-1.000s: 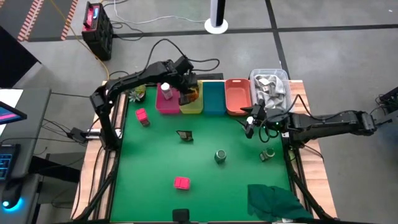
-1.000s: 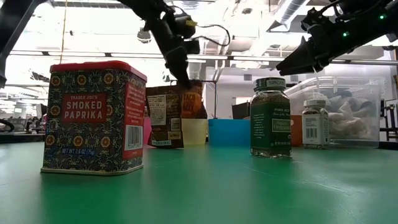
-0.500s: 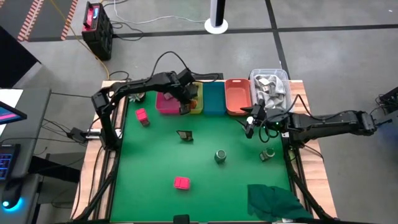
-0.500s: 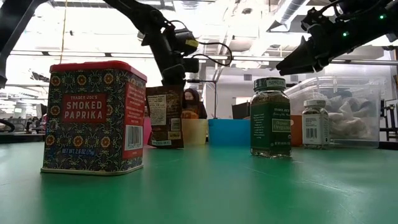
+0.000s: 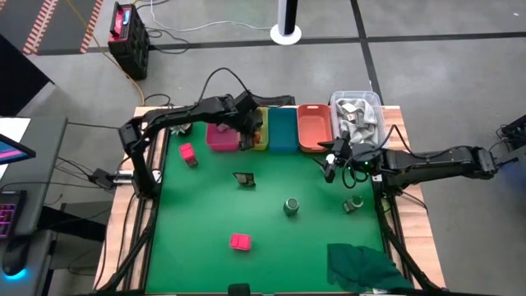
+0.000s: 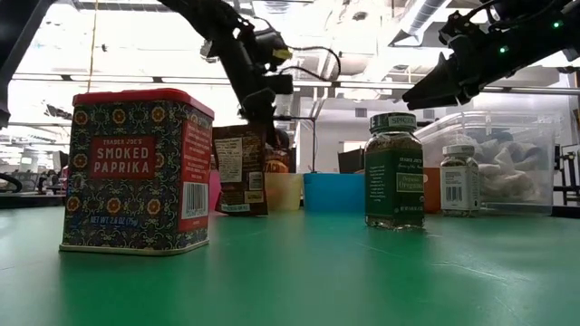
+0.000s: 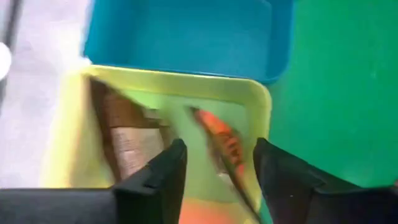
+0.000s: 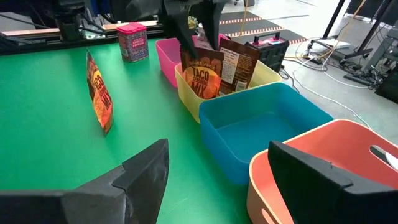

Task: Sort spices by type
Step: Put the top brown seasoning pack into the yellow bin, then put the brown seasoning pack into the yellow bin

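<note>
My left gripper (image 7: 219, 146) hangs open over the yellow bin (image 5: 258, 141), its fingers on either side of the top edge of an orange-brown taco packet (image 8: 202, 78). That packet stands in the bin next to a second packet (image 8: 240, 61). A third packet (image 5: 243, 178) stands on the green mat. Two pink paprika tins (image 5: 188, 154) (image 5: 240, 241), a green-lidded jar (image 5: 291, 205) and a white-capped jar (image 5: 353, 203) also rest on the mat. My right gripper (image 5: 330, 167) waits open above the mat, in front of the orange bin (image 5: 314, 127).
Pink bin (image 5: 220, 136), yellow, blue (image 5: 283, 130) and orange bins stand in a row along the far edge. A clear tub (image 5: 358, 115) of items sits at the far right corner. A dark green cloth (image 5: 366, 265) lies at the near right corner.
My left gripper has gone down over the yellow bin with the taco packet and has let go of it. The packet now stands lower, inside the bin beside the other packet. The right arm has kept still.
</note>
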Robot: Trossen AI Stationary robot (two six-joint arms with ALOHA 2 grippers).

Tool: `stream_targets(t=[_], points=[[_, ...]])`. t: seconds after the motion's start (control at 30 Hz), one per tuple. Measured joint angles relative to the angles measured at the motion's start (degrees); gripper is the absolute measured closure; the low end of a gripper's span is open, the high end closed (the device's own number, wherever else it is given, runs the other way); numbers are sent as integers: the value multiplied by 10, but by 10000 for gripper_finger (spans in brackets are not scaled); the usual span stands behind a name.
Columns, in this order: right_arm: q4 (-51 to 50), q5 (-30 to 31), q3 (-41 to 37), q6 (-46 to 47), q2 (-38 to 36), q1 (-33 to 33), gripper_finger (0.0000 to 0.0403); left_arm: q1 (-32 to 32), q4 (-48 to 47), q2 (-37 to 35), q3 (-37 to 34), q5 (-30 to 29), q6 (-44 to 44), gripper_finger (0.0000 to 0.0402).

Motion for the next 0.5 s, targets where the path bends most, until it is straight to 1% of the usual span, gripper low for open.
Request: stream_targets(t=[0.1,0.23,0.3,0.37,0.5], points=[[0,0,0,0,0,0,102,-5,0,-26,0,-17,8,200],[0,0,0,0,0,0,102,-30,-2,-71,1,-25,3,192],[-1,0,0,0,0,0,102,-55,-24,-90,1,-11,0,192],[-1,0,0,0,0,0,102,-87,-66,-98,2,-3,0,191],[-1,0,0,0,0,0,102,-159,-125,-96,-4,3,-43,191]])
